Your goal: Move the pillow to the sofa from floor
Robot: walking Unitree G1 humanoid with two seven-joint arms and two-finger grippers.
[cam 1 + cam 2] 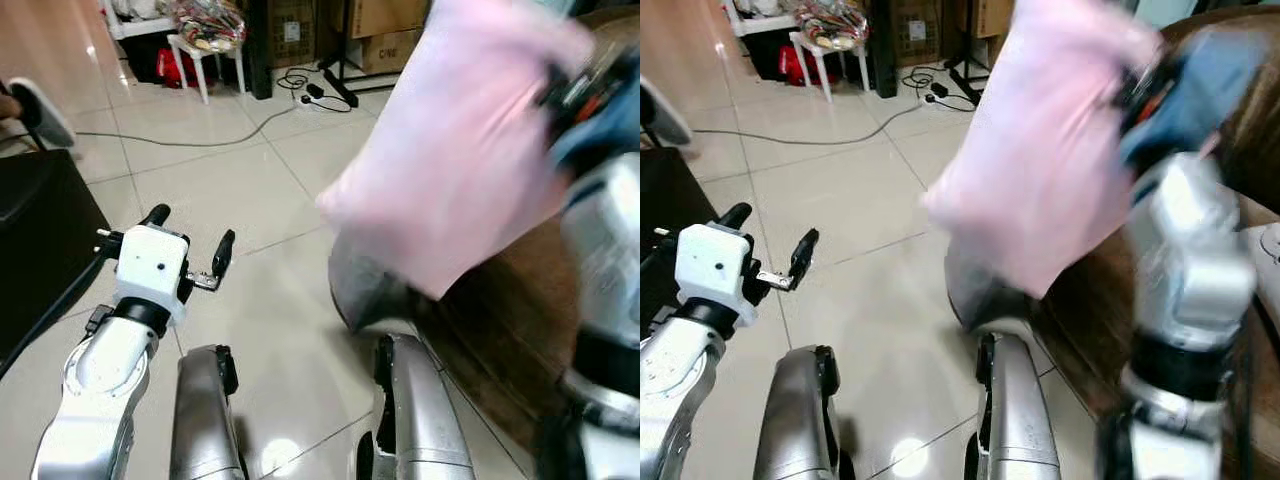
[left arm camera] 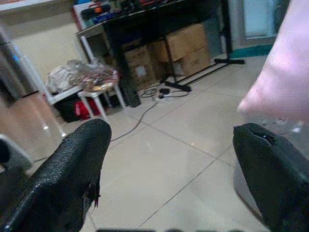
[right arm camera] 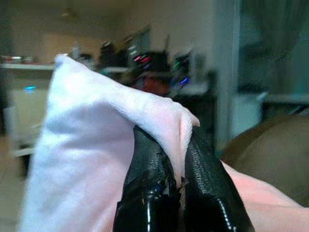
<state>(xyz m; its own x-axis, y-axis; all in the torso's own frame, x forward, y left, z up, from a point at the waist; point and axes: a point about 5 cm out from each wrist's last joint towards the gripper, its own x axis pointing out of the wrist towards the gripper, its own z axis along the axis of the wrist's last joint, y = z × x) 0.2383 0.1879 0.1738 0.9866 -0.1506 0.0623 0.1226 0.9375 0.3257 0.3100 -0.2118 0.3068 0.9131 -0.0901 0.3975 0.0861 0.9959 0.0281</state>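
Right pincer (image 3: 166, 166): clamped on a fold at the edge of the pink pillow (image 1: 460, 150); cloth pinched between the two black fingers (image 3: 145, 179), seen close in the right wrist view.
Pillow: off the floor (image 1: 250, 190), hanging in the air at the robot's right, in front of the brown sofa (image 1: 520, 320). Blurred in both eye views.
Left pincer (image 1: 190, 240): held low on the left over bare tile, fingers spread wide, holding nothing.
Progress: lift looks done; carry in hand. Left to do, by my reading: bring pillow over the sofa seat, let go.
Sofa: just behind and below the pillow; seat mostly hidden by it.
View differences: grip itself reads only from the right wrist; eye views give pillow against sofa. Left wrist adds the far room: cardboard boxes (image 2: 186, 46), white stool (image 2: 99, 94), cable (image 2: 145, 108) on the floor.
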